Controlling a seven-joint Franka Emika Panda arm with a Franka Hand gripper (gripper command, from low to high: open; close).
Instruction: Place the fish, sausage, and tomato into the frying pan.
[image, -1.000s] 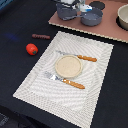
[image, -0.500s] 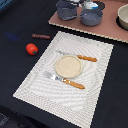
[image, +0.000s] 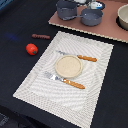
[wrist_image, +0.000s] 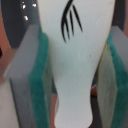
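Observation:
In the wrist view my gripper (wrist_image: 75, 85) is shut on the fish (wrist_image: 75, 45), a flat white toy with black fin lines, clamped between the teal pads (wrist_image: 39, 85). In the exterior view the grey frying pan (image: 92, 18) sits on a tan board, its thin handle pointing to the exterior view's left. A blurred white and blue shape (image: 95, 5) hangs just behind the pan; I cannot tell if it is my gripper. The sausage (image: 41, 36) and the red tomato (image: 31, 48) lie on the dark table, left of the placemat.
A dark grey pot (image: 65, 8) stands beside the pan on the tan board (image: 107, 30). A bowl (image: 123, 16) is at the right edge. The striped placemat (image: 35, 85) holds a tan plate (image: 67, 65), a fork (image: 63, 80) and a knife (image: 78, 56).

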